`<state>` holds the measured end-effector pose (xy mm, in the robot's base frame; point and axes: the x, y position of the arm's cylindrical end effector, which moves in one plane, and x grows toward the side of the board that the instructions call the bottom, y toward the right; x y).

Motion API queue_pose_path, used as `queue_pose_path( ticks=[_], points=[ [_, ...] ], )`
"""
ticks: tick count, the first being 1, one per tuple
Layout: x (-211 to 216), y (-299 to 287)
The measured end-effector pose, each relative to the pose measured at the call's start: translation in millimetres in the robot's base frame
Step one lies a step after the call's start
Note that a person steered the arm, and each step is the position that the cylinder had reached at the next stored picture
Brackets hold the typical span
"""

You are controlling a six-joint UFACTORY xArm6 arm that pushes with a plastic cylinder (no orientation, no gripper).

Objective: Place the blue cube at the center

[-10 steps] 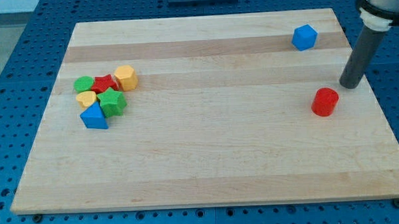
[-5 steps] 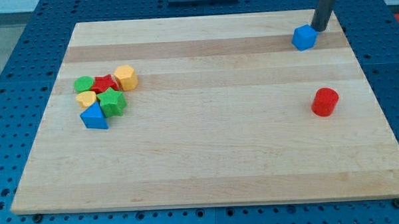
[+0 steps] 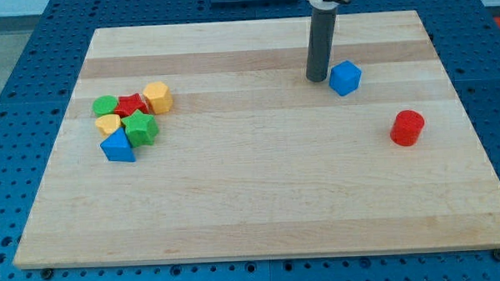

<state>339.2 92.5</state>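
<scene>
Blue cube (image 3: pixel 344 77) sits on the far right part of the wooden board (image 3: pixel 261 215), well short of the board's middle, which lies to its left and nearer. My tip (image 3: pixel 318 78) stands just beside the cube on its left, so close that I cannot tell whether rod and block touch or a sliver of board shows between them. That is the relation that matters: the tip is on the side the cube has to travel toward, so a push from here would, I judge, send it right and away from the centre. The tip likely needs to get round to the cube's far right side first. The arm carries only a bare rod, no jaws, so it holds nothing.

The arm above the rod is cut off by the view's top. A red cylinder (image 3: pixel 407 127) stands apart, nearer and to the right of the cube. At the left a cluster of blocks (image 3: pixel 132 117) huddles so tightly that some shapes are hard to read.
</scene>
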Motion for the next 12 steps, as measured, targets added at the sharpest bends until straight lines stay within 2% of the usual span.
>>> queue_pose_path(
  ticks=[1,2,3,4,8,12],
  points=[
    [-53.4,26.7],
    [-105.2,83.3],
    [-55.1,102.9],
    [-28.4,102.9],
    [-0.5,99.2],
    [6.0,86.0]
  ],
)
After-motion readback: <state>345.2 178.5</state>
